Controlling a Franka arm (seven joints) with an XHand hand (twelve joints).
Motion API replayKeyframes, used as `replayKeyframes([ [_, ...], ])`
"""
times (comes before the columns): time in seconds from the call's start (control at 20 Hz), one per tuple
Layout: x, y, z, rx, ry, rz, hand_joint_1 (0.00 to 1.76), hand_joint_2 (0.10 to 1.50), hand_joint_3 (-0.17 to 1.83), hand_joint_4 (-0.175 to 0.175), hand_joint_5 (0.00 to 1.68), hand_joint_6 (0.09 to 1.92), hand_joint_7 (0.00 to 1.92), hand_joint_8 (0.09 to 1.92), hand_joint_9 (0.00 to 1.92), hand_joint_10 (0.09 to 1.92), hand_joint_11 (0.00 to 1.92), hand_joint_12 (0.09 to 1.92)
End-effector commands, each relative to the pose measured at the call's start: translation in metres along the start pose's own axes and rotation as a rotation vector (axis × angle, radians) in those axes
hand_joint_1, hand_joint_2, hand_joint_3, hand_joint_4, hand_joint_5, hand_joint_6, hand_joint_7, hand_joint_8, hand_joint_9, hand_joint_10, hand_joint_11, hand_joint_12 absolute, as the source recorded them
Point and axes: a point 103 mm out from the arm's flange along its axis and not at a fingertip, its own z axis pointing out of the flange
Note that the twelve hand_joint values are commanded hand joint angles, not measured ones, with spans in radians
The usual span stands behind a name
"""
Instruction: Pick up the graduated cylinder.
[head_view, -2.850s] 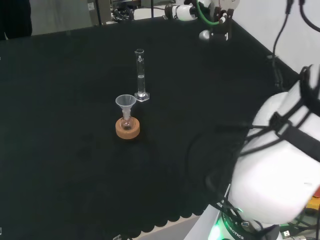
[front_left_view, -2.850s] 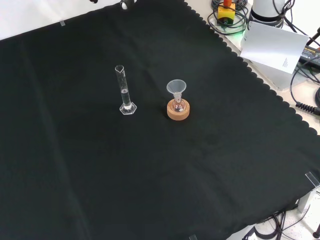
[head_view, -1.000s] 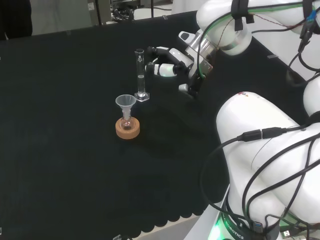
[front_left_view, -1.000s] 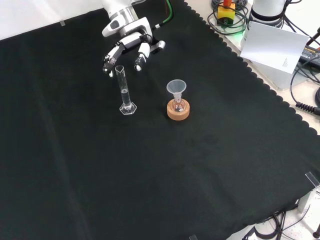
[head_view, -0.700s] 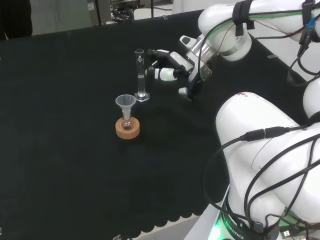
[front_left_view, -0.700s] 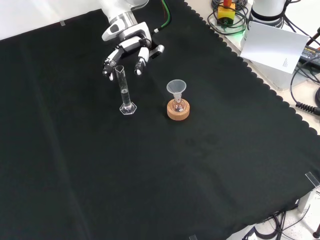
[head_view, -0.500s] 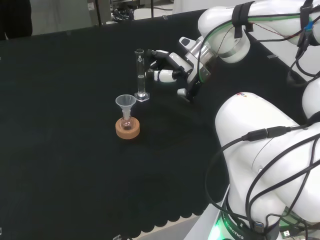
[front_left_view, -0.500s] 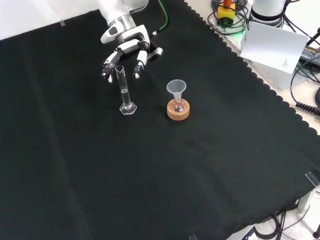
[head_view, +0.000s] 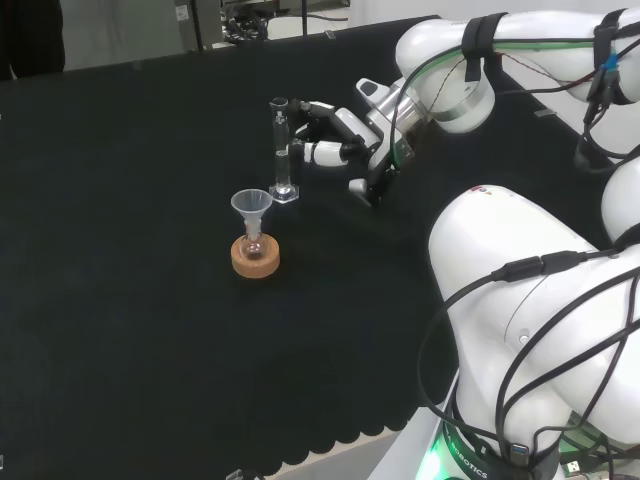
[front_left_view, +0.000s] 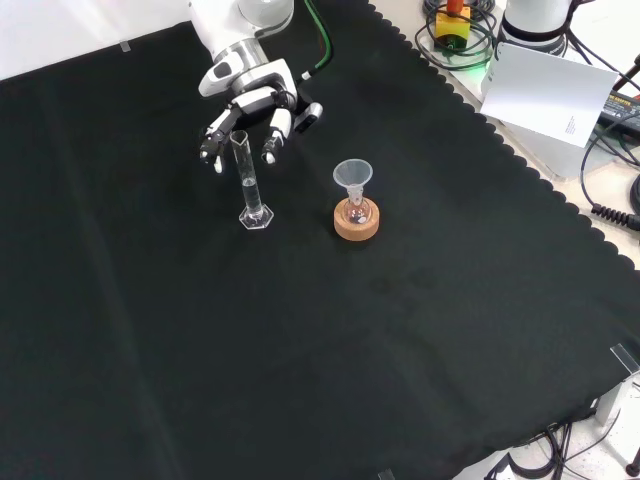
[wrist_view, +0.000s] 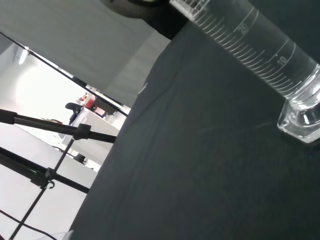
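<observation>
A: What has been altered over the last moments?

B: The arm (head_view: 450, 70) has been swung in across the black cloth (front_left_view: 330, 340), and the hand (front_left_view: 243, 98) has been brought down and forward until its spread fingers (front_left_view: 270, 135) are set just short of the upper tube of the graduated cylinder (front_left_view: 250, 180). A second ago they were held slightly farther from it.

A: Has the cylinder been gripped?

B: No closure is seen. The fingers are kept wide and relaxed, and nothing is held (contact cannot be ruled out from the front view). The cylinder is left upright on its base, just beside the funnel (front_left_view: 352, 175) and the small flask on its cork ring (front_left_view: 357, 224).

A: And the meaning for the task?

B: The approach is judged nearly complete; the grasp and lift are not yet done.
</observation>
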Motion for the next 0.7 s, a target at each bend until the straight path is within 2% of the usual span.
replayKeyframes([
  [0.05,0.0028,0.004,0.0059,-0.011,0.014,-0.011,0.98,0.95,-0.17,-0.029,0.4,0.09,0.5,0.63,0.66,0.55,0.38,1.31],
  [0.35,0.0024,0.0054,0.0107,-0.015,0.02,-0.011,1.03,0.95,-0.17,-0.022,0.5,0.09,0.61,0.6,0.75,0.5,0.43,1.29],
  [0.7,0.0034,0.0089,0.0157,-0.008,0.037,-0.027,1.05,0.95,-0.17,-0.015,0.53,0.09,0.54,0.57,0.7,0.47,0.41,1.28],
])
